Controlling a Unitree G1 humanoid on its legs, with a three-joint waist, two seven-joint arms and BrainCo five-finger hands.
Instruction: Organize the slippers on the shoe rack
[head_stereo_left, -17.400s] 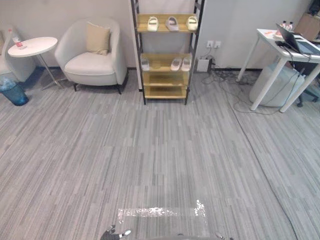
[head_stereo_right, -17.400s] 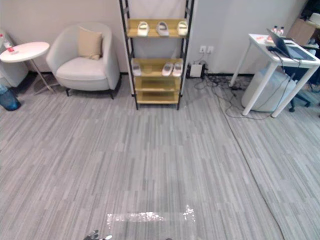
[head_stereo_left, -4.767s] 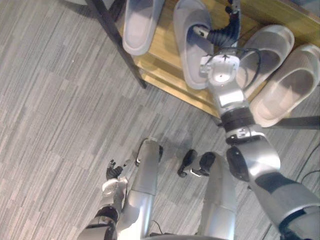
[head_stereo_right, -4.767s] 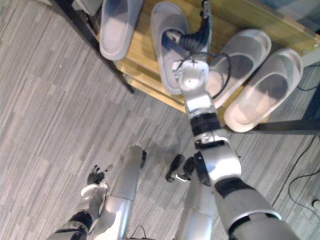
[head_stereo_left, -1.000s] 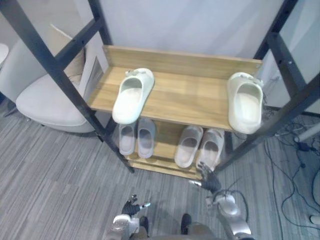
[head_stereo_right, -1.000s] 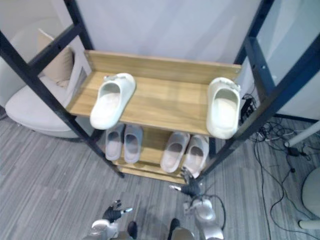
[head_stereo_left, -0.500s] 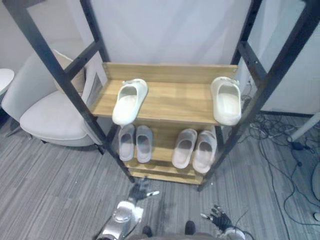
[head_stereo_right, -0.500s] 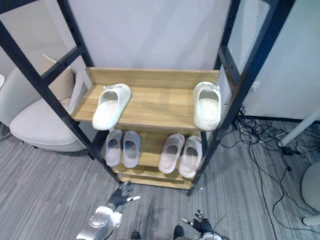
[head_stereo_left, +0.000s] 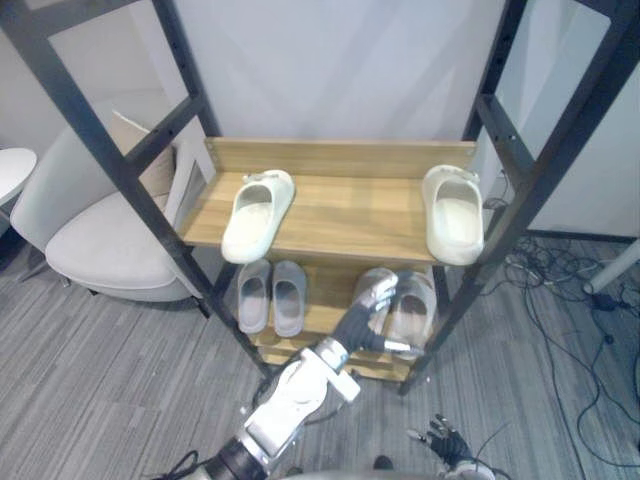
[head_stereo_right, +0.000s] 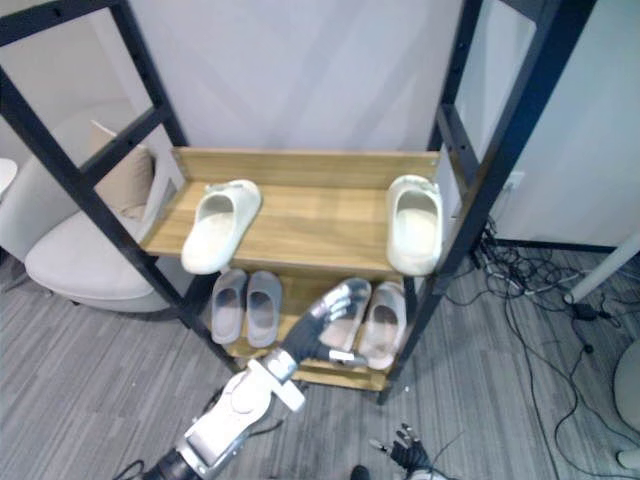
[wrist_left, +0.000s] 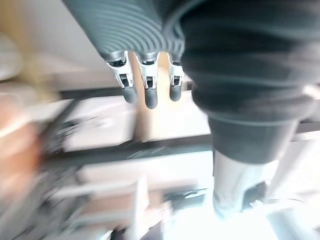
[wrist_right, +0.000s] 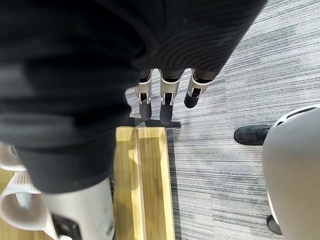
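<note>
The shoe rack (head_stereo_left: 340, 205) has a black frame and wooden shelves. Two cream slippers lie far apart on the upper shelf, one at the left (head_stereo_left: 258, 212) and one at the right (head_stereo_left: 452, 212). On the shelf below, a grey pair (head_stereo_left: 254, 298) lies side by side at the left, and a pale pair (head_stereo_left: 416, 305) at the right. My left hand (head_stereo_left: 368, 305) is raised in front of the pale pair, open with straight fingers (wrist_left: 145, 89), partly hiding its left slipper. It holds nothing. My right hand (head_stereo_left: 441, 441) hangs low at my side, open and empty.
A pale armchair (head_stereo_left: 100, 235) with a cushion stands left of the rack, with a round white table (head_stereo_left: 10, 170) beyond it. Cables (head_stereo_left: 560, 290) trail over the grey carpet at the right. In the right wrist view a low wooden shelf (wrist_right: 150, 175) lies just past my fingers.
My left arm has swung up from low in front of me, and its hand is now in front of the pale pair on the lower shelf. The right hand stays low.
</note>
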